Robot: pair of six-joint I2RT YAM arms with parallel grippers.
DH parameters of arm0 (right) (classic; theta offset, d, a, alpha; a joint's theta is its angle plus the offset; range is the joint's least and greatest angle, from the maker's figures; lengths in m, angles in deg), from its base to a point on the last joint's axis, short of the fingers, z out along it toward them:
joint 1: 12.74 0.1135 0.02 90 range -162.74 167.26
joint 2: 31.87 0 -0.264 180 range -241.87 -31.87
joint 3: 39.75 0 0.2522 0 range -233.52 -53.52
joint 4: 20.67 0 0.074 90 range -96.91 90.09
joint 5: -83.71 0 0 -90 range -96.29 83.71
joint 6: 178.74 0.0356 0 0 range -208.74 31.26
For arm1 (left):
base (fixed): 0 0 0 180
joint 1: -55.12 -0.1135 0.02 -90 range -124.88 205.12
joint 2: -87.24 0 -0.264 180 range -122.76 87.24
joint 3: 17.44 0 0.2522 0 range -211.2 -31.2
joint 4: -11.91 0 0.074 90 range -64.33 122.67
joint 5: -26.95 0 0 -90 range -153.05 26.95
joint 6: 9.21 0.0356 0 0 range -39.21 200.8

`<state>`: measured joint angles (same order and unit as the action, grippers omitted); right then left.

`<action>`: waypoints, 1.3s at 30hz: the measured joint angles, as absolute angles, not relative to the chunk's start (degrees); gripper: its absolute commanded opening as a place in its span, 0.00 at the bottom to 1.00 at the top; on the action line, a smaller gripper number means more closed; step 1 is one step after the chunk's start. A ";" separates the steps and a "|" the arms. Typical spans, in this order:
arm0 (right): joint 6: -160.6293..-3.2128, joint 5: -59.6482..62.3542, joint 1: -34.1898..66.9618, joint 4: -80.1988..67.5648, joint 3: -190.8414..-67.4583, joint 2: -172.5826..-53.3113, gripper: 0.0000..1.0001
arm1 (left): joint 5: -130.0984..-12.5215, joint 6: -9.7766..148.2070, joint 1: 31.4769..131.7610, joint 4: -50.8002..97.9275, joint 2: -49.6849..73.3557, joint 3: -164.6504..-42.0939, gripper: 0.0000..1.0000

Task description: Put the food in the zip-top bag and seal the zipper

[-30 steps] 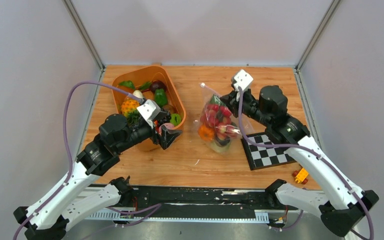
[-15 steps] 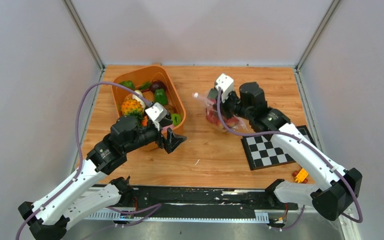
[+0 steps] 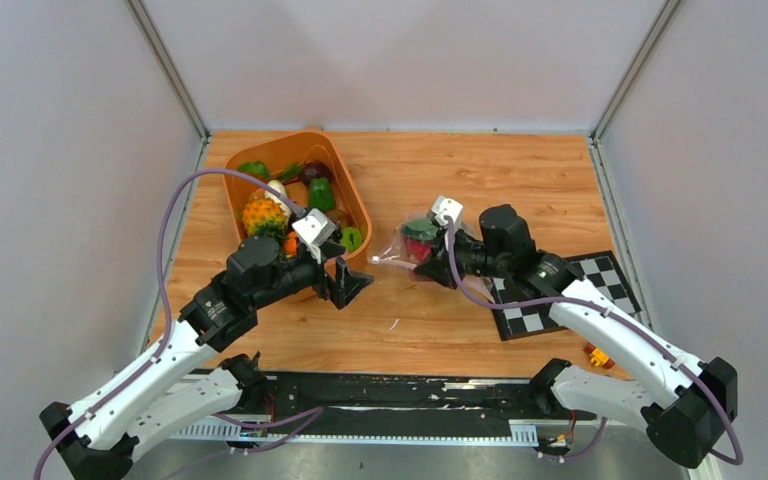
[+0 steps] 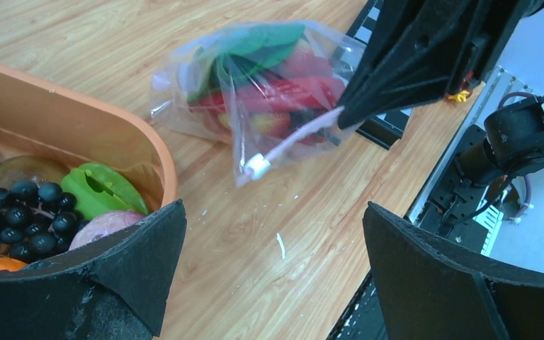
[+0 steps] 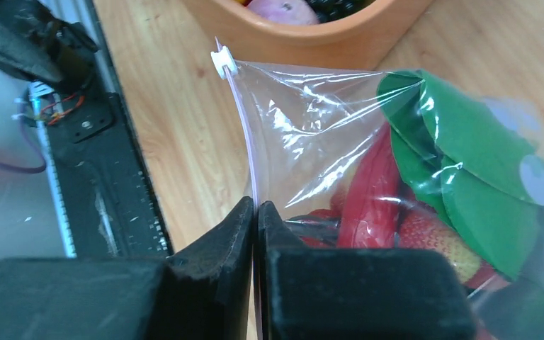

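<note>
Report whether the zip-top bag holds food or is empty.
Holds food: a red pepper, strawberries and green leaves show through the clear zip-top bag. The right end effector is shut on its zipper.

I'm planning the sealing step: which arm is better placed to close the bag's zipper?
Left, probably. The right tool is pinched on the zipper of the zip-top bag, food inside. The left tool hangs open near the orange tub, holding nothing.

clear zip-top bag (image 4: 184, 74), food (image 4: 290, 88) inside
</note>
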<state>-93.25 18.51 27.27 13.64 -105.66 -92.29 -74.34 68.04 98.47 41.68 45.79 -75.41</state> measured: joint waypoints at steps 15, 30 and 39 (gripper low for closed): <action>-83.48 27.47 29.59 12.35 -97.39 -88.44 0.47 | -75.37 67.36 98.47 39.47 46.31 -73.42 1.00; -66.82 17.70 30.11 15.17 -86.29 -73.93 0.53 | -83.74 67.17 106.41 35.43 31.82 -73.16 0.97; -61.08 5.83 30.11 18.26 -82.42 -69.38 0.54 | -70.03 59.76 108.70 26.88 28.22 -66.12 0.99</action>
